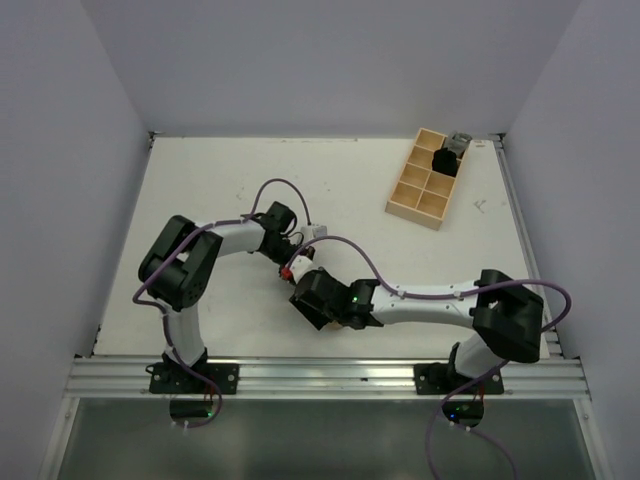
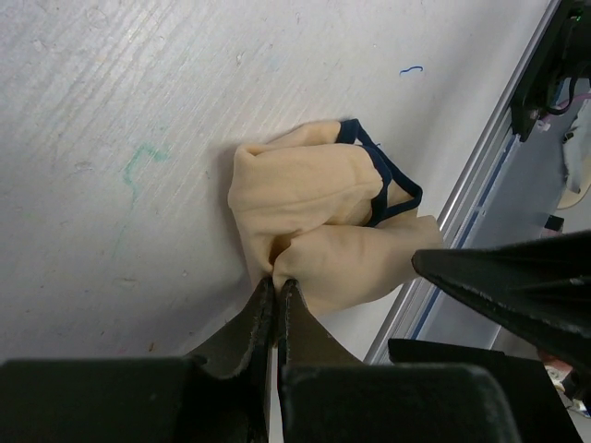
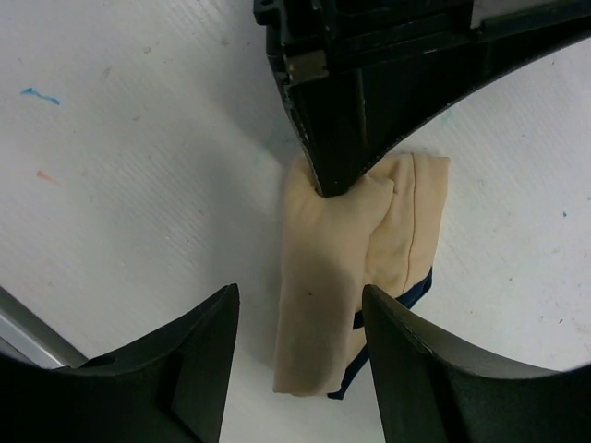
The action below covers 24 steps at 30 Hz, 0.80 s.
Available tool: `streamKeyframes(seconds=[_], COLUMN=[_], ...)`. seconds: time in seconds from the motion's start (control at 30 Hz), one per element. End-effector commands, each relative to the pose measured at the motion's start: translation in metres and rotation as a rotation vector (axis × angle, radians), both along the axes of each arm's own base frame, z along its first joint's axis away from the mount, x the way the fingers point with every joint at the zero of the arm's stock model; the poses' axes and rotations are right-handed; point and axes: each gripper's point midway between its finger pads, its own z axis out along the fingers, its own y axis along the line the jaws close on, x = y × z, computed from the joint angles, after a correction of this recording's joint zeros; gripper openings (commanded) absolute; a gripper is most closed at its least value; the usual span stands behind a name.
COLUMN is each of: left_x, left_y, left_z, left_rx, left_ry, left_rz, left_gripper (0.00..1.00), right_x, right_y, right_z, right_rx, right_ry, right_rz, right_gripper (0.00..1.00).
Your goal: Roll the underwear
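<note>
The underwear (image 2: 309,217) is a tan-beige bundle with dark blue trim, folded lengthwise on the white table. It also shows in the right wrist view (image 3: 328,295). My left gripper (image 2: 277,282) is shut, pinching a fold at one end of the bundle; in the right wrist view it (image 3: 334,175) comes down onto the far end. My right gripper (image 3: 300,295) is open and hovers over the near end, one finger on each side, apart from the cloth. In the top view both grippers, left (image 1: 296,266) and right (image 1: 313,299), meet at the table's middle and hide the garment.
A light wooden compartment tray (image 1: 411,199) stands at the back right with dark items in two far compartments. The metal rail (image 1: 320,375) runs along the near edge, close to the bundle. White walls enclose the table.
</note>
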Motion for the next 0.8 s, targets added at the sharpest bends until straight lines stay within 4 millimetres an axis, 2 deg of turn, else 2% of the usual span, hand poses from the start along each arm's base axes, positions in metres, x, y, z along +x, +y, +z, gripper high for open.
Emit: streamKeyframes(seconds=[0.0,0.57,0.77], left_x=[0.011,0.013,0.018], left_y=[-0.004,-0.006,-0.009], left_z=[-0.002,0.0,0.01], left_rx=[0.003,0.002,-0.014], left_ry=[-0.021,-0.019,-0.027], left_rz=[0.01,0.003,0.029], left_gripper=[0.0,0.0,0.0], right_x=[0.006,-0.001,-0.004], right_y=[0.008,0.0,-0.008], right_z=[0.012,-0.028,-0.045], right_rx=[-0.041,-0.186,-0.229], right_ry=[-0.069,-0.04,-0.015], right_rz=[0.03,0.022,-0.008], right_gripper=[0.59,0.5,0.41])
